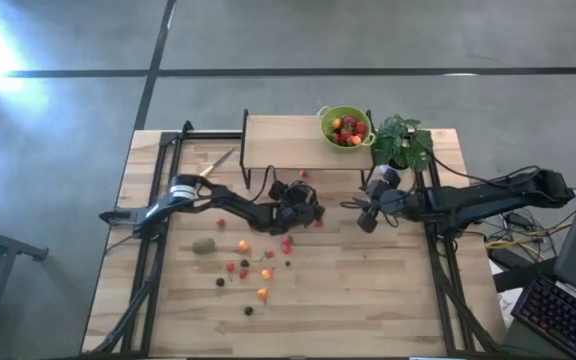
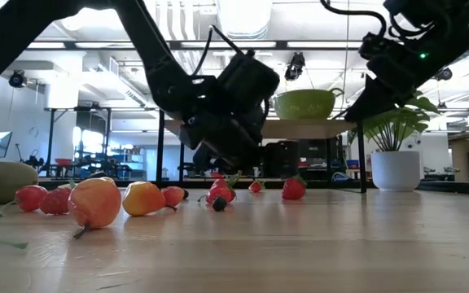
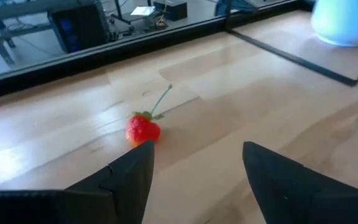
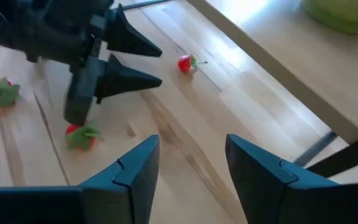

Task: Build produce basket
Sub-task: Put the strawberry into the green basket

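You are in the gathering step: the produce basket (image 1: 346,126), a lime-green, smooth-walled bowl, sits on the raised wooden shelf (image 1: 278,140) at the back of the worktop (image 1: 368,300) and already holds a small heap of red and orange fruit, while much of the produce (image 1: 248,268) lies loose on the pale, grained planks in front.

Your left pincer (image 3: 194,168) hangs low over the worktop near its middle, its dark wedge-shaped fingers spread wide and holding nothing; a small glossy red berry (image 3: 143,130) with a thin green stalk lies just ahead of one fingertip. Your right pincer (image 4: 188,165) hovers near the shelf's right leg, also spread and empty (the potted plant (image 1: 404,142) stands close behind it).

The next move, as I judge it, calls for you to centre the left fingers around that berry and close gently: it is round and slick, so it may roll away. The dull brownish-green oval fruit (image 1: 203,245) lies well apart, to the left.
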{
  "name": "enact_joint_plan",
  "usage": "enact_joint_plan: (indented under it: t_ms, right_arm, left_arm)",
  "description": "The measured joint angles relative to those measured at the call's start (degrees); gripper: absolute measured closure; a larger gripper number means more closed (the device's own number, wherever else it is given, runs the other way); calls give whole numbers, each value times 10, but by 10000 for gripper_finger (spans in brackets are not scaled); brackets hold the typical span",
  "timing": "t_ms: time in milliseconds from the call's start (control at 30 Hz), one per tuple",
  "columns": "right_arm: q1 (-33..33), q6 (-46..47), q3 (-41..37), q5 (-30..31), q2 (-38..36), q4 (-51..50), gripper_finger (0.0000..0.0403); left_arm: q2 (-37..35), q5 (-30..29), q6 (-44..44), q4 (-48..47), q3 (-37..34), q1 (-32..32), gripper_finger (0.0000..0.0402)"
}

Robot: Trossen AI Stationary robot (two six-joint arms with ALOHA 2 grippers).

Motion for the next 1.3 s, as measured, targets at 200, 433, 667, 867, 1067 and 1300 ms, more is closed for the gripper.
enact_joint_plan:
  t_ms: [200, 433, 667, 867, 1067, 1300]
  right_arm:
    - [0, -2, -2, 0, -4, 1, 207]
    - [0, -6, -2, -1, 4, 13, 209]
    - [0, -6, -2, -2, 7, 14, 227]
    - [0, -6, -2, -2, 8, 13, 229]
    - [0, -6, -2, -3, 8, 13, 212]
    - [1, -1, -2, -8, 8, 13, 202]
  left_arm:
    - [3, 12, -22, 0, 0, 11, 145]
    - [3, 75, -58, -16, 1, 36, 131]
    - [3, 80, -90, -19, 1, 47, 131]
    - [3, 90, -106, -14, 1, 61, 131]
    - [3, 112, -126, -15, 1, 72, 131]
    - [3, 113, -135, -16, 1, 74, 131]
